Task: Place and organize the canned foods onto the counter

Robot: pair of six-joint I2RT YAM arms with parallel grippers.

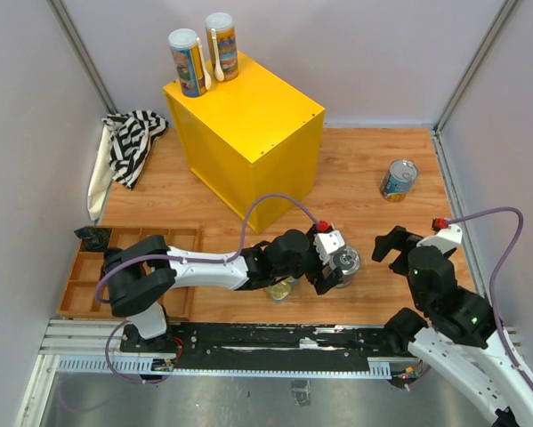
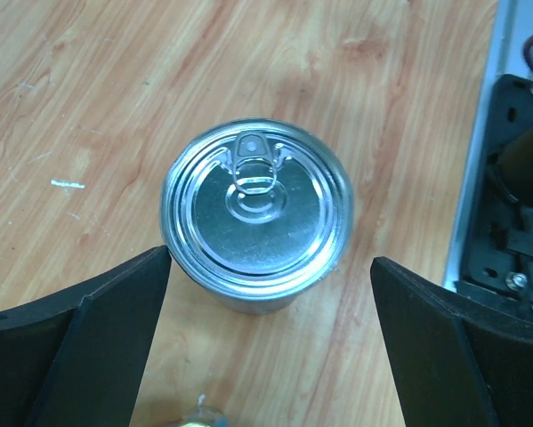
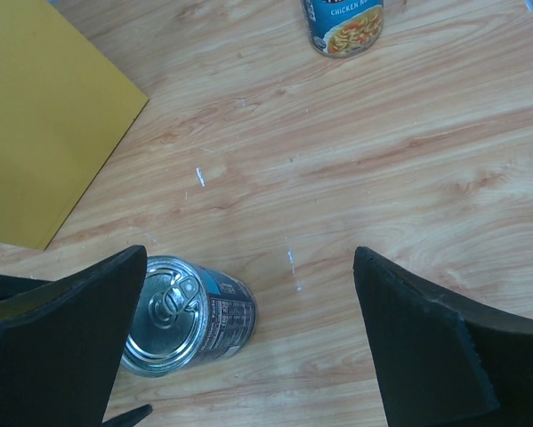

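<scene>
Two tall white-lidded cans (image 1: 188, 62) (image 1: 222, 46) stand at the back left corner of the yellow counter (image 1: 248, 124). A silver-topped can (image 1: 344, 263) (image 2: 257, 218) stands upright on the wooden floor just ahead of my left gripper (image 1: 331, 265) (image 2: 268, 258), which is open and not touching it. The same can (image 3: 190, 316) shows beside the left finger of my open right gripper (image 1: 395, 249) (image 3: 248, 253), which holds nothing. A second blue-labelled can (image 1: 399, 180) (image 3: 344, 22) stands further back on the right. A gold tin (image 1: 282, 289) (image 2: 195, 416) lies under my left wrist.
A wooden compartment tray (image 1: 128, 271) sits at the near left. A striped cloth (image 1: 133, 142) lies left of the counter. Two white spoons (image 1: 214, 55) lean between the tall cans. Grey walls enclose the floor on three sides. The counter's side (image 3: 44, 116) fills the right wrist view's upper left.
</scene>
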